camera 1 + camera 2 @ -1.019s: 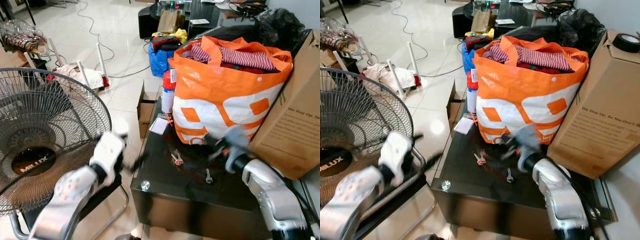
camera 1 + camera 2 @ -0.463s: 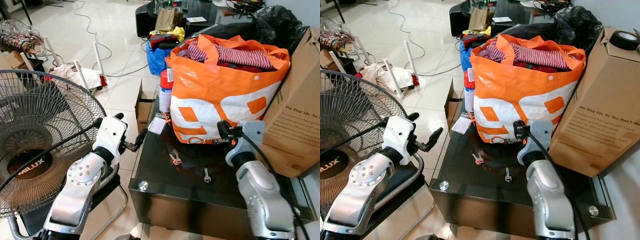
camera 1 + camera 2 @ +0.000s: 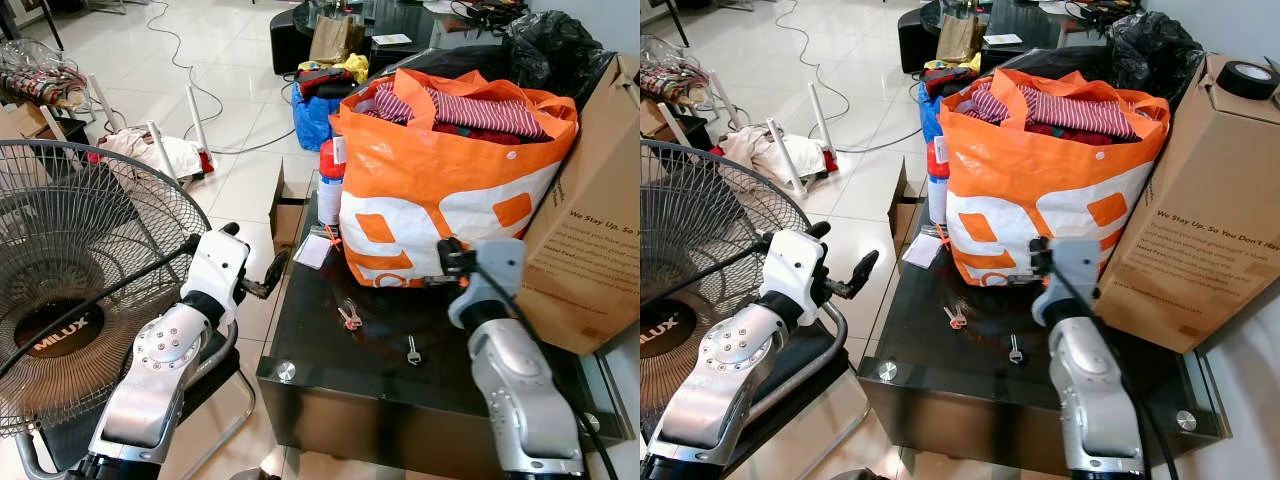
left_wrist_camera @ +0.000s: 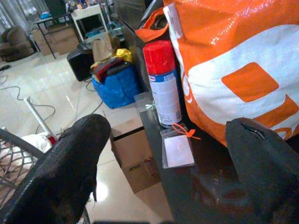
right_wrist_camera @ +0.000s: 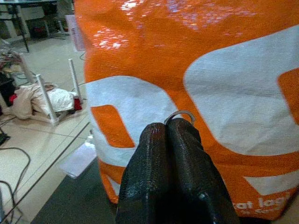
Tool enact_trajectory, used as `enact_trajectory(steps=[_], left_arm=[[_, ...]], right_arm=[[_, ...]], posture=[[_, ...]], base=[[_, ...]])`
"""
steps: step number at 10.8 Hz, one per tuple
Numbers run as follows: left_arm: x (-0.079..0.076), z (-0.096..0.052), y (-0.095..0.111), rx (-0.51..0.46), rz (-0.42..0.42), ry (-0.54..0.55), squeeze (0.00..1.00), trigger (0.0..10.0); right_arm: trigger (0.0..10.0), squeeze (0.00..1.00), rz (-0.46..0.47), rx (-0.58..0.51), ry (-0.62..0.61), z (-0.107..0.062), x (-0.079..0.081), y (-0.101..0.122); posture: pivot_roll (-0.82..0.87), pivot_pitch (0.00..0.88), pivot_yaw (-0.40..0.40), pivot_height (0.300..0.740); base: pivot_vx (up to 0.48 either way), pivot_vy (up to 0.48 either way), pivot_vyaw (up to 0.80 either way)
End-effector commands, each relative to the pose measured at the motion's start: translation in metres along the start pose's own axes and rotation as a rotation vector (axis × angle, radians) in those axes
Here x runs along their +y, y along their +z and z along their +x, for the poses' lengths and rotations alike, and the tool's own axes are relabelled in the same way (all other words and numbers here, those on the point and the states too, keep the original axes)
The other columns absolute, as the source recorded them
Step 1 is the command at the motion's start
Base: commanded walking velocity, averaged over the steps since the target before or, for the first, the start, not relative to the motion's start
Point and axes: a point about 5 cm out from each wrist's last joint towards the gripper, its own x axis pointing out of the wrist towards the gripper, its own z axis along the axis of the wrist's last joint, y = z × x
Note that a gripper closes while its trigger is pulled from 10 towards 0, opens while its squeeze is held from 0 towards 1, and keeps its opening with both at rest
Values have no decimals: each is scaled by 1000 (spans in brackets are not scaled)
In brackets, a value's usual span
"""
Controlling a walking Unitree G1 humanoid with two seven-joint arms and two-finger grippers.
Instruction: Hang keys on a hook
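Keys (image 3: 350, 317): a small bunch with a pink tag lies flat on the table (image 3: 330, 375), its length running slantwise. A single key (image 3: 413, 350) lies apart from it, nearer the table's front edge, with its shank pointing away from you. Both lie below your right gripper (image 3: 446, 263) and back toward your body from its tips, in the gap between your two grippers and nearer the right one. The right fingers (image 5: 161, 163) are pressed together and held up against the orange bag (image 3: 450, 190). A thin metal ring (image 5: 180, 115) stands out at their tips, apparently pinched. Whether it belongs to a key set cannot be told. Your left gripper (image 3: 253, 252) hangs off the table's left edge, fingers (image 4: 70, 168) spread wide with nothing between them. They point along the edge toward a spray can (image 4: 163, 84) and a clear tag (image 4: 178, 151) just beside the bag. From those fingers the bunch lies across and inward over the glass. Judgement: if the ring carries no keys, the right arm has the shorter path, down and back. A slantwise approach across the bunch's length would suit the flat lie. The hook's position remains to be established before any carry.
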Motion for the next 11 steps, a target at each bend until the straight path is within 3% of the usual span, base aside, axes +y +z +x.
enact_trajectory(steps=[1,8,11], left_arm=[[3,0,0,0,15,16,63,10000],[5,4,-1,-1,17,19,63,10000],[5,5,-1,-3,21,13,67,10000]], right_arm=[[10000,0,11,2,0,1,0,0],[10000,0,10,0,-4,5,-1,1],[10000,0,4,11,-4,5,0,-1]], posture=[[-80,0,36,740],[-79,0,32,740],[-76,0,32,740]], base=[[0,0,0],[0,0,0],[-251,0,0]])
